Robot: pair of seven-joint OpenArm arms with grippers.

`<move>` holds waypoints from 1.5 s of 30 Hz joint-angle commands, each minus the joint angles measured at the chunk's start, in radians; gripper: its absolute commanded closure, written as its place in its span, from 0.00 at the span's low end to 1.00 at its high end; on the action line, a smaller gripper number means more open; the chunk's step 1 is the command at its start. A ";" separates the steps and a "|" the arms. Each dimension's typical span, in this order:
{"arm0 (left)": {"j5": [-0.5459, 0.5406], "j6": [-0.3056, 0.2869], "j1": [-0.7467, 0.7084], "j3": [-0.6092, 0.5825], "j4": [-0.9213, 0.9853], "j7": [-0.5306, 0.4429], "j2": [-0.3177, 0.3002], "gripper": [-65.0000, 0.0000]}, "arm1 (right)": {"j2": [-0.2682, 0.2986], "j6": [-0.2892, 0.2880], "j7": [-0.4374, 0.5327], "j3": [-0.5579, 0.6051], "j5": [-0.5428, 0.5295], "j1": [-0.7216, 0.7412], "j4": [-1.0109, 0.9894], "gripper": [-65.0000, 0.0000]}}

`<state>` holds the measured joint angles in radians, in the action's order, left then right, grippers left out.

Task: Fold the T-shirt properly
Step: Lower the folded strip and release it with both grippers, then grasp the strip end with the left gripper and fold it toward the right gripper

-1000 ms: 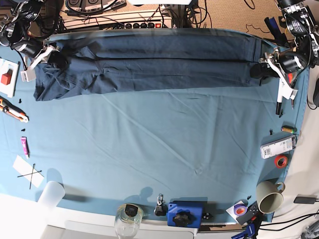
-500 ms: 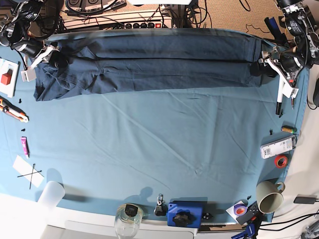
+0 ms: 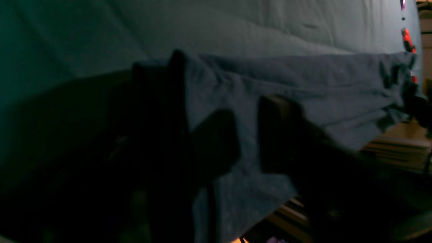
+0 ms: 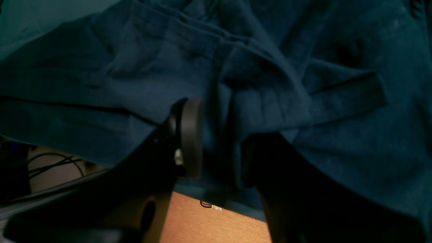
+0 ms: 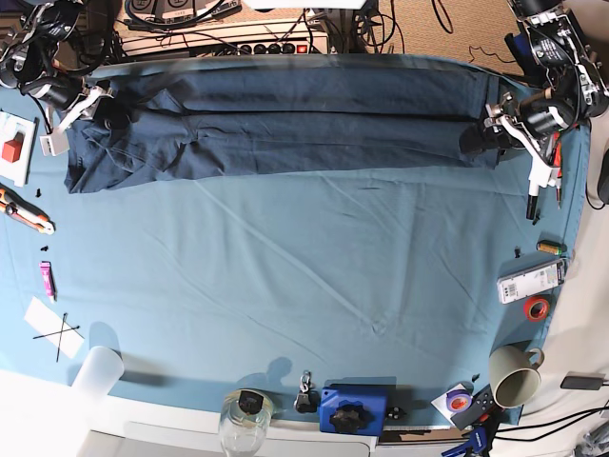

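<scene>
The dark navy T-shirt (image 5: 285, 119) lies folded into a long band along the far edge of the teal table cloth (image 5: 304, 286). My left gripper (image 5: 479, 140) sits over the band's right end. In the left wrist view its two dark fingers (image 3: 216, 141) stand a little apart at the gripper (image 3: 249, 135), with T-shirt (image 3: 303, 84) cloth in the gap. It is too dark to tell whether they pinch it. My right gripper (image 5: 103, 112) is at the band's left end. In the right wrist view that gripper (image 4: 219, 141) is part open around a bunched fold of the T-shirt (image 4: 135, 67).
At the left edge are a white box with a red block (image 5: 11, 148) and an orange tool (image 5: 24, 211). A marker (image 5: 533, 205), red tape (image 5: 538, 307) and a mug (image 5: 514, 376) line the right side. A glass jar (image 5: 245, 419) and a blue object (image 5: 352, 409) stand in front.
My left gripper has shifted a little left and down, still at the band's right end. The right arm and the shirt have hardly moved.
</scene>
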<state>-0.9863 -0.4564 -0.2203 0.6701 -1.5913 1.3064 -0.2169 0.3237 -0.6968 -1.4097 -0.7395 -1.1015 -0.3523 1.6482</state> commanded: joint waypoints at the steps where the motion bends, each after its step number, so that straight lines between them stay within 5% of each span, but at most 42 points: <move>1: 0.085 0.015 -0.016 -0.006 0.012 0.090 0.003 0.60 | 0.020 -0.001 0.013 -0.011 -0.024 0.001 0.015 0.75; 6: 0.019 0.011 -0.015 -0.006 0.012 0.090 0.003 1.00 | 0.020 -0.001 0.013 -0.011 -0.024 0.001 0.015 0.75; 17: -0.019 0.037 -0.015 -0.006 -0.127 0.090 -0.071 1.00 | 0.020 -0.001 0.038 -0.011 -0.024 0.003 0.015 0.75; 31: 0.169 0.068 0.007 -0.006 -0.158 0.013 -0.242 1.00 | 0.020 -0.001 0.090 -0.011 -0.035 0.009 0.015 0.75; 36: 0.035 0.055 -0.007 -0.006 -0.159 0.066 -0.238 1.00 | 0.020 -0.001 0.093 -0.011 -0.035 0.015 0.015 0.75; 39: -0.111 -0.006 -0.013 -0.006 -0.167 0.090 -0.219 1.00 | 0.020 -0.001 0.094 -0.012 -0.035 0.029 0.015 0.75; 45: -0.276 -0.062 -0.016 -0.007 -0.212 0.090 -0.137 1.00 | 0.020 -0.001 0.093 -0.011 -0.034 0.068 0.015 0.75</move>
<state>-1.2316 -0.5144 -0.2405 0.6567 -1.7866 1.4063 -0.3370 0.3237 -0.6968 -1.3350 -0.7410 -1.1114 -0.2928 1.6478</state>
